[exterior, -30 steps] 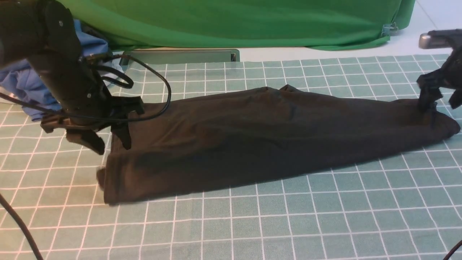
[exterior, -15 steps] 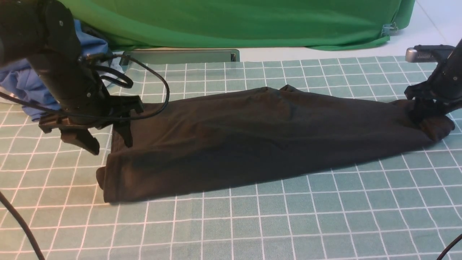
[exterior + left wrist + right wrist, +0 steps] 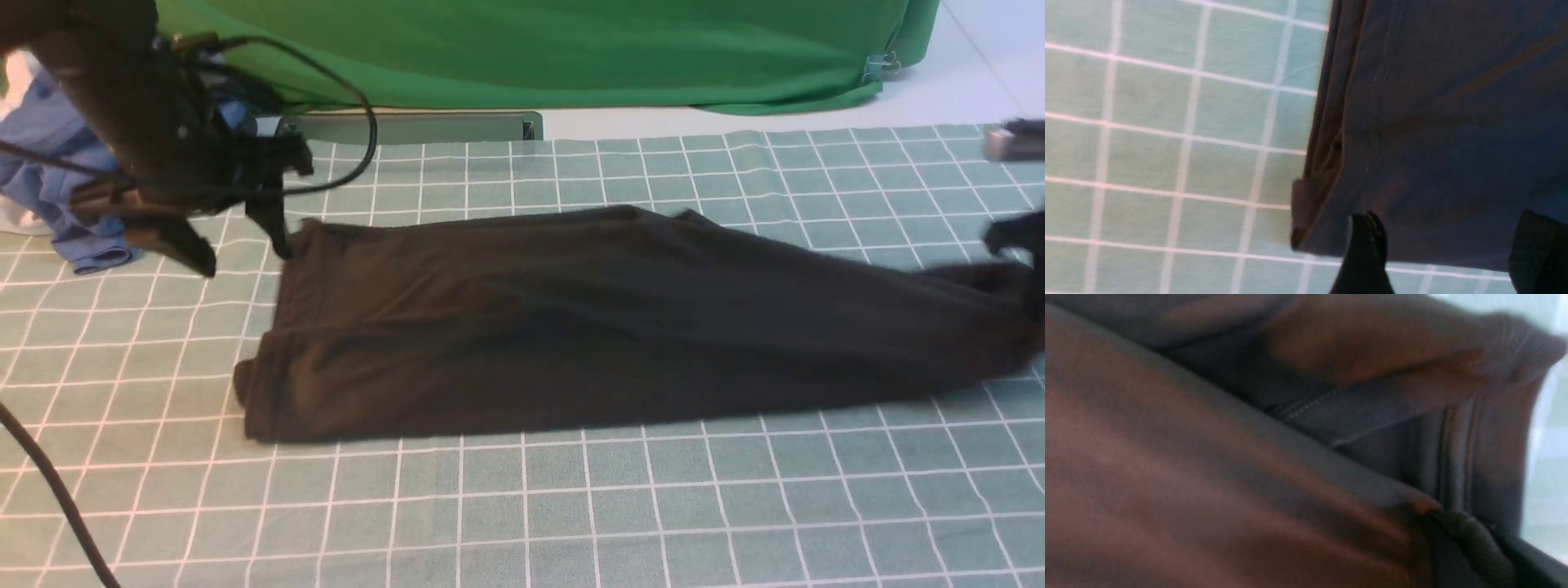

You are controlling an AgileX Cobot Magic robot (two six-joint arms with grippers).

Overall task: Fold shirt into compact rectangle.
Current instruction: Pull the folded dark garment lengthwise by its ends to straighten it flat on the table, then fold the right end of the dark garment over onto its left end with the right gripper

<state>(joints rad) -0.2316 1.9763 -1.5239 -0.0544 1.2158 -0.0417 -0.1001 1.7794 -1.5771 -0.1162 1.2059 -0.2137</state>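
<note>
Shirt [image 3: 620, 318] stretches long, black and soft-knit over the checked cloth [image 3: 571, 506], one corner just beside the left gripper [image 3: 242, 257], whose jaws spread wide, empty. At the opposite, bunched end, the right gripper [image 3: 1024, 261] pinches the shirt.

Premises: robotics lab, staged test bench. Evidence:
- green backdrop [image 3: 531, 49] draped behind bench, held by metal clip [image 3: 880, 65]
- grid-printed cloth [image 3: 571, 506] covering work surface
- robot arm [image 3: 122, 106] trailing exposed cables [image 3: 55, 490]
- black shirt [image 3: 571, 327] spread on grid
- blue garments [image 3: 49, 163] heaped at far left
</note>
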